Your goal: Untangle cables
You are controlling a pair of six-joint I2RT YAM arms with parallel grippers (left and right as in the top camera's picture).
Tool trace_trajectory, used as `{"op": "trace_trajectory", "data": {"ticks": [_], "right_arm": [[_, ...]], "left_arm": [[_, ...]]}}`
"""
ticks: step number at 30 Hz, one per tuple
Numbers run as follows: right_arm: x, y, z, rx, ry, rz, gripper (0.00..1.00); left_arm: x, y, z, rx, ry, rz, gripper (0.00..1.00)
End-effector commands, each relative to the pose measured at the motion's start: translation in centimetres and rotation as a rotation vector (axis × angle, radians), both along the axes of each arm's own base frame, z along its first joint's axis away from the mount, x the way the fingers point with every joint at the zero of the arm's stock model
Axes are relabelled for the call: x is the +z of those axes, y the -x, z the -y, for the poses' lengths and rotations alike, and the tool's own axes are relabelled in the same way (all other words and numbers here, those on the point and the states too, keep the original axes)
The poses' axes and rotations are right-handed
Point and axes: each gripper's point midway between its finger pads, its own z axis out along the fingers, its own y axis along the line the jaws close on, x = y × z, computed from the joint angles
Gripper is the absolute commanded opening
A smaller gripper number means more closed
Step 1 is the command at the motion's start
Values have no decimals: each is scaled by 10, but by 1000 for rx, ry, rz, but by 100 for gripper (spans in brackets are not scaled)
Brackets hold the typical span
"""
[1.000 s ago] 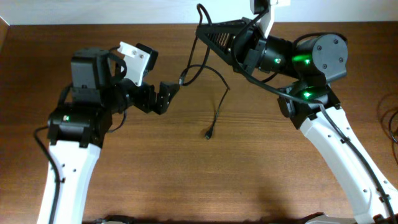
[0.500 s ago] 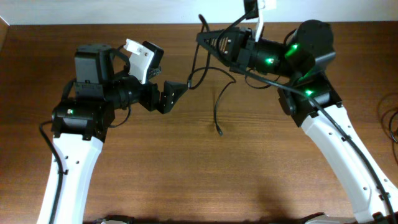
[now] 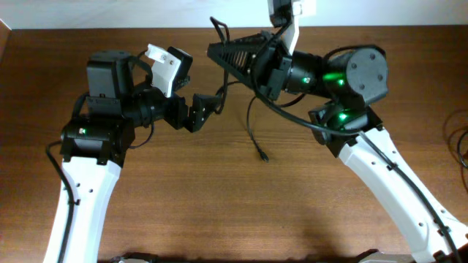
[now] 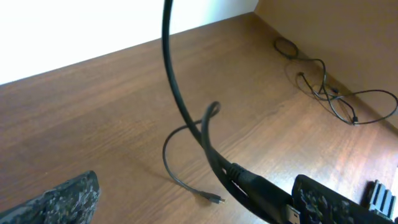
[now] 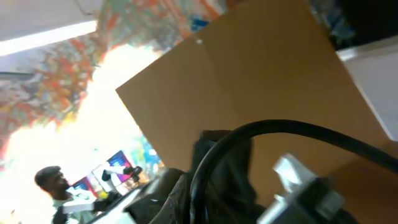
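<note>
My right gripper point(image 3: 216, 51) is raised above the table's far side, pointing left, and is shut on a black cable point(image 3: 251, 120). In the right wrist view the cable point(image 5: 280, 127) arcs out from between the fingers point(image 5: 214, 186). A thin strand hangs down to a small plug point(image 3: 262, 156) near the table. My left gripper point(image 3: 199, 111) is open, its fingers wide apart point(image 4: 196, 190). A thicker black plug with a silvery tip point(image 4: 258, 186) lies against its right finger, and the cable point(image 4: 180, 106) rises from there. A thin loop ends in a small plug point(image 4: 214, 199).
More thin black cables point(image 4: 323, 87) lie loose on the wooden table point(image 3: 183, 197) near its right edge, also visible in the overhead view point(image 3: 459, 139). A white wall runs along the far edge.
My right gripper swung left with the cable. The hanging plug end drifted right. My left gripper shifted slightly right and stays open.
</note>
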Motion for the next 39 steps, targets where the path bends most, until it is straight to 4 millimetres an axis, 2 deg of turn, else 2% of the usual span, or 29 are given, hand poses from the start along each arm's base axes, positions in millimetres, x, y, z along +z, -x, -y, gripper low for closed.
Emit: {"op": "trace_trajectory", "data": {"ticks": [1, 4, 7, 10, 13, 16, 18, 20, 22, 23, 27, 29, 30, 32, 35, 36, 38, 39], "right_arm": [[10, 12, -5, 42, -20, -20, 4], [18, 14, -2, 44, -52, -24, 4], [38, 23, 7, 50, -136, 15, 4], [45, 29, 10, 65, -160, 33, 4], [74, 52, 30, 75, -293, 167, 4], [76, 51, 33, 68, -309, 169, 4], [61, 41, 22, 79, -232, 119, 4], [23, 31, 3, 88, -59, 124, 4], [-8, 32, -7, 123, 66, 190, 4], [-20, 31, -5, 144, 113, 216, 4], [-26, 10, 14, 91, 139, 195, 4], [-31, -17, 37, 9, 157, 155, 4], [-31, -32, 55, -48, 162, 151, 4], [-33, -63, 107, -171, 185, 136, 4], [-48, -89, 218, -336, 277, 137, 4], [-57, -96, 270, -429, 310, 137, 4], [-71, -105, 359, -623, 326, 79, 4], [-86, -101, 435, -784, 329, 28, 4]], "left_arm": [[4, 3, 3, -15, 13, 5, 99], [4, 3, 3, -15, 13, 6, 99], [5, 3, 3, -17, 15, 6, 99], [7, 5, 6, -38, 30, 8, 99], [7, 5, 6, -38, 30, 7, 99], [6, 6, 6, -38, 30, 0, 99], [6, 6, 6, -38, 29, 1, 99], [6, 6, 6, -38, 30, 3, 99], [6, 6, 6, -38, 30, 4, 99], [6, 6, 6, -38, 30, 4, 99], [6, 6, 6, -38, 30, 3, 99], [5, 6, 6, -37, 29, -1, 99], [5, 7, 6, -37, 29, -4, 99], [2, 8, 6, -37, 28, -19, 99], [2, 9, 6, -37, 27, -25, 99], [2, 9, 6, -37, 27, -25, 99], [2, 9, 6, -37, 28, -25, 99], [1, 9, 6, -37, 27, -29, 99]]}}
